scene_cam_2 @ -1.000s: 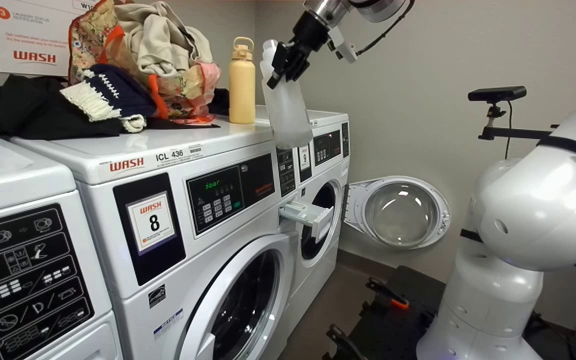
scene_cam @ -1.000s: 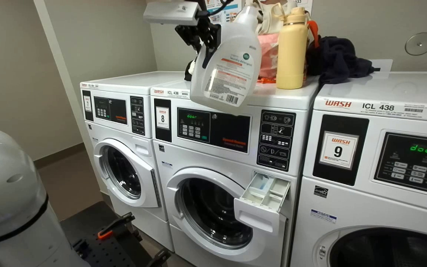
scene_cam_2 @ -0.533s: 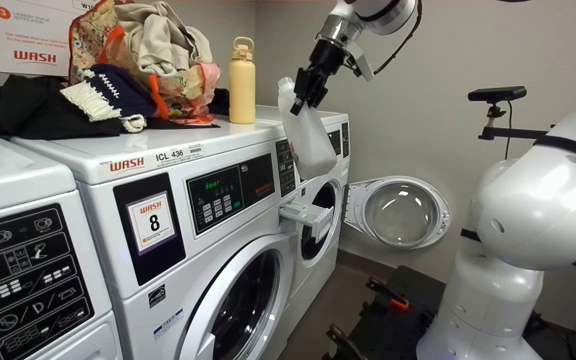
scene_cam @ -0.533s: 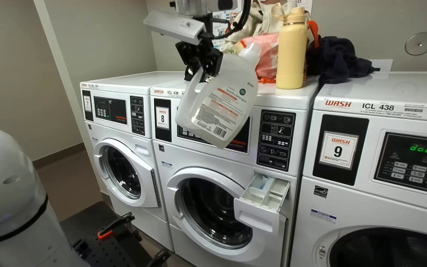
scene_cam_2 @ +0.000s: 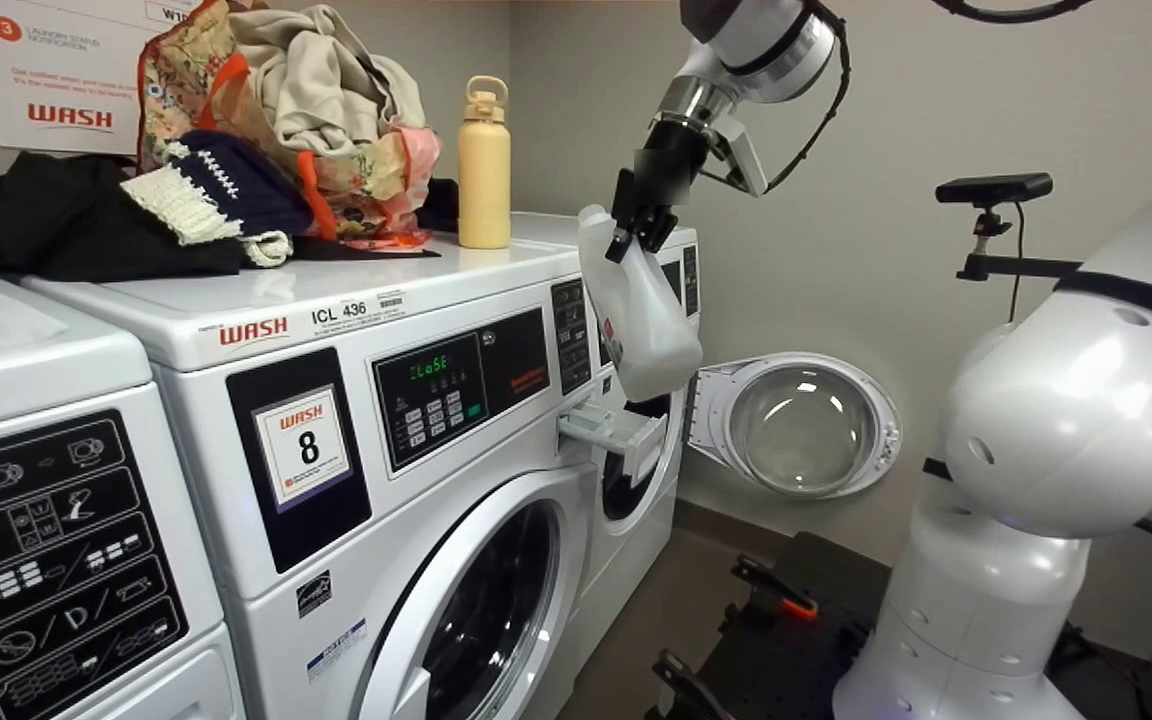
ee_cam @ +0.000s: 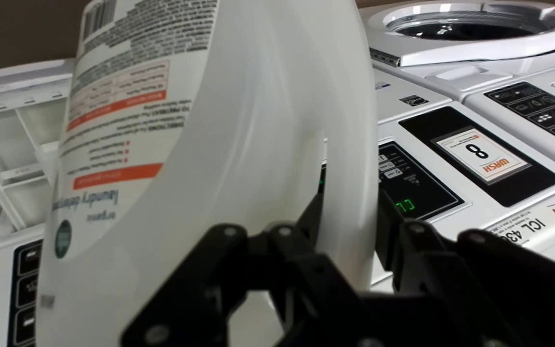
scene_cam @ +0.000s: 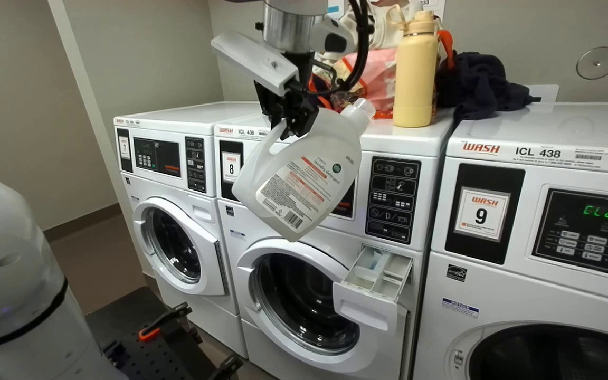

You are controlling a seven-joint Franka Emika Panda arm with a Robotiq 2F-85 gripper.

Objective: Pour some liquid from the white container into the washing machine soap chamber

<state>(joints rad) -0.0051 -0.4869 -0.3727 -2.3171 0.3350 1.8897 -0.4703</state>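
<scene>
The white container [scene_cam: 304, 184], a translucent detergent jug with a pale label, hangs tilted in front of the washing machine [scene_cam: 346, 243] with the "8" sticker. Its neck points up and right in an exterior view. My gripper [scene_cam: 291, 132] is shut on its side handle. The jug [scene_cam_2: 641, 325] and gripper [scene_cam_2: 636, 245] also show in an exterior view. In the wrist view the fingers [ee_cam: 347, 217] lie either side of the handle of the jug [ee_cam: 258, 120]. The soap chamber [scene_cam: 364, 306] is pulled out, below and right of the jug; its compartments [ee_cam: 17, 140] show in the wrist view.
A yellow bottle [scene_cam: 415, 68], a bag with clothes [scene_cam: 380, 74] and dark cloth [scene_cam: 481, 84] sit on the washers. Washer "9" [scene_cam: 481, 208] stands beside; an open round door [scene_cam_2: 801, 425] juts out near the wall. Clamps [scene_cam: 161, 322] sit on the black robot stand.
The gripper has lowered the jug and drawn it away from the washer tops. The jug leans more, its base swinging down-left and its neck to the right in an exterior view.
</scene>
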